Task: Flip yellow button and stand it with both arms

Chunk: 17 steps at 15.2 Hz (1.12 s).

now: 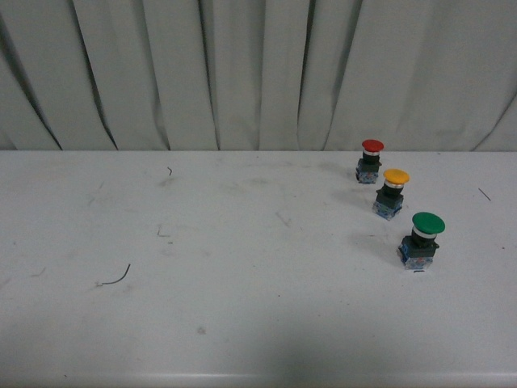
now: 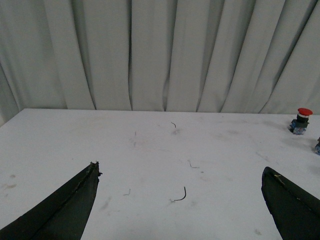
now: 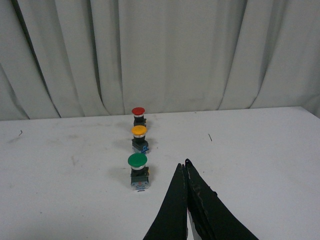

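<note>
Yellow button [image 1: 395, 192] upright on tabletop [image 1: 242, 267] — left fingers [image 2: 75, 200] spread wide, empty; right fingers [image 3: 197, 200] pressed together, empty.

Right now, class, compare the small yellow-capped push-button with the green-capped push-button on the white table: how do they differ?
The yellow-capped push-button has a yellow-orange mushroom cap; the green-capped push-button has a dark green one. The green button's cap looks wider than the yellow's, though it also stands nearer the camera. The yellow button sits in the middle of the row, next to the red-capped button; the green button sits at the near end. Both stand upright, cap on top, with dark collars and blue-grey bases.
</note>
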Motion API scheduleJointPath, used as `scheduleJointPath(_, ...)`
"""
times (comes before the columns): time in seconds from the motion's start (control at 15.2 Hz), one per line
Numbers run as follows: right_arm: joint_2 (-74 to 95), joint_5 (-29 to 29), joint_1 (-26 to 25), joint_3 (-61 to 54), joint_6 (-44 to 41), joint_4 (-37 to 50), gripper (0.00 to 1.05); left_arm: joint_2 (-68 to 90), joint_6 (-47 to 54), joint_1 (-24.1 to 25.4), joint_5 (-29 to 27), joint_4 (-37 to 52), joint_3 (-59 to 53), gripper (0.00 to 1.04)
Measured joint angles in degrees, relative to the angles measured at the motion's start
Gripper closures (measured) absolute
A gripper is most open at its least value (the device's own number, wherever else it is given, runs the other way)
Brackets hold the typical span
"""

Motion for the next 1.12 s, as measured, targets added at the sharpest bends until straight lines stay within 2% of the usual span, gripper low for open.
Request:
scheduleJointPath(0.07, -1.0, 0.0, 0.0, 0.0, 0.0, -1.1, 1.03, 0.0, 0.0, 0.0, 0.0, 0.0, 0.0, 0.07)
scheduleJointPath(0.13, -5.7, -0.2, 0.0, 0.0, 0.0, -8.7, 1.03, 0.0, 0.0, 0.0, 0.0, 0.0, 0.0, 0.07)
scheduleJointPath(0.2, -10.5, -0.1, 0.0, 0.0, 0.0, -10.3, 1.03, 0.0, 0.0, 0.0, 0.0, 0.0, 0.0, 0.07)
scheduleJointPath(0.39, -10.4, -0.1, 0.0, 0.0, 0.0, -10.7, 1.03, 0.0, 0.0, 0.0, 0.0, 0.0, 0.0, 0.07)
scheduleJointPath(0.46, -10.4, -0.1, 0.0, 0.0, 0.0, -10.8, 0.99, 0.0, 0.0, 0.0, 0.0, 0.0, 0.0, 0.07)
scheduleJointPath(0.59, -10.4, -0.1, 0.0, 0.0, 0.0, -10.8, 0.72, 0.0, 0.0, 0.0, 0.0, 0.0, 0.0, 0.07)
scheduleJointPath(0.92, -10.4, -0.1, 0.0, 0.0, 0.0, -10.8, 0.11, 0.0, 0.0, 0.0, 0.0, 0.0, 0.0, 0.07)
scheduleJointPath(0.98, -10.4, -0.1, 0.0, 0.0, 0.0, -10.8, 0.05, 0.0, 0.0, 0.0, 0.0, 0.0, 0.0, 0.07)
scheduleJointPath(1.12, -10.4, -0.1, 0.0, 0.0, 0.0, -10.8, 0.06, 0.0, 0.0, 0.0, 0.0, 0.0, 0.0, 0.07)
